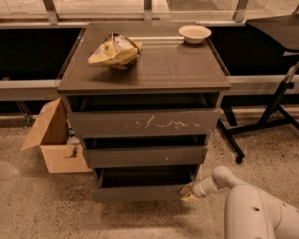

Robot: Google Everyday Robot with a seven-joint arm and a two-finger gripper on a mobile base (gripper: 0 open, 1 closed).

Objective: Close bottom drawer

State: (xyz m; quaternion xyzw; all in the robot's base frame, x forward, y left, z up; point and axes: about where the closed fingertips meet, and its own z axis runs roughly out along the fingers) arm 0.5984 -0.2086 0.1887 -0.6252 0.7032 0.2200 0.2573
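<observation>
Trouble may come because the pincer [188, 191], which is opening and empty, sits right at the 3 o'clock end of the bottom drawer [140, 192], which sticks out low at 6 o'clock, so a push there might slip off or jam it crooked.

**Indoor workspace of the office or test-lab kind, seen from above.**
You can read the setting from the speckled, stone-like floor [46, 205], the window frames [145, 7] and pale ledge [28, 88] along the far side, and the desk [275, 28] on a black metal stand [275, 105] at far right. An open cardboard box [51, 140] sits on the floor left of the dark three-drawer cabinet [145, 70], which carries a crumpled snack bag [114, 50] and a white bowl [195, 33]. The gripper [188, 191] is low at near right, at the right corner of the pulled-out bottom drawer [140, 191].
</observation>
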